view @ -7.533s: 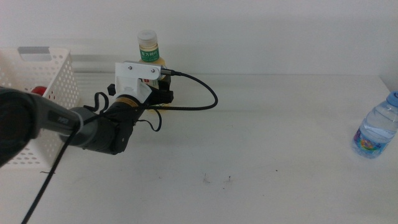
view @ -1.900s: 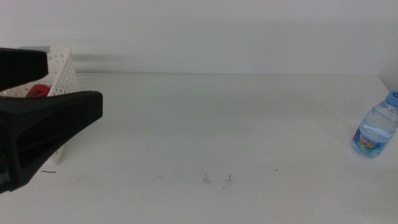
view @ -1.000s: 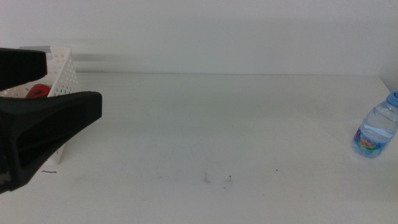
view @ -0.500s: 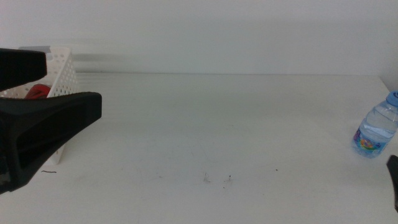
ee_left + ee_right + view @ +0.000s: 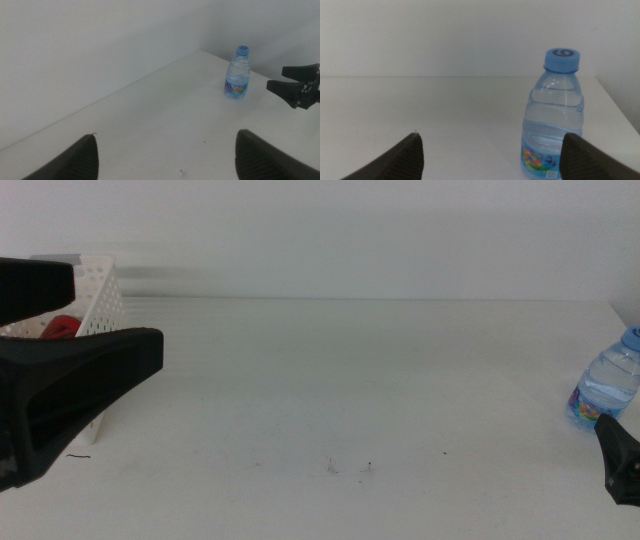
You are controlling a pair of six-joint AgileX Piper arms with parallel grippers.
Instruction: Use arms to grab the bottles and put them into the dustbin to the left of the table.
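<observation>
1. Middle view: large plain white flat tabletop (image 5: 330,380) with a few tiny dark specks near its front edge.
2. Middle view: white rectangular plastic dustbin with round-hole perforated walls (image 5: 98,285) at the far left of the table; a grey handle strip shows on its rim. A red item (image 5: 62,327) lies inside it, only partly visible.
3. Middle view: black left gripper (image 5: 60,385), large and close to the camera, crossing in front of the dustbin; its jaws are open.
4. Middle view: small clear water bottle with blue cap (image 5: 606,381) stands upright at the far right edge of the table.
5. Middle view: black right gripper (image 5: 620,462) shows only as a dark tip at the lower right edge, just in front of the bottle, not touching it.
6. Left wrist view: left gripper (image 5: 165,155), jaws spread wide apart, holding nothing, above bare tabletop. The water bottle (image 5: 237,73) stands well away near the table's far corner, with the right gripper (image 5: 296,90) near it.
7. Right wrist view: right gripper (image 5: 492,155), jaws wide apart and empty; the water bottle (image 5: 552,117) stands upright ahead, nearer one jaw, apart from both.
</observation>
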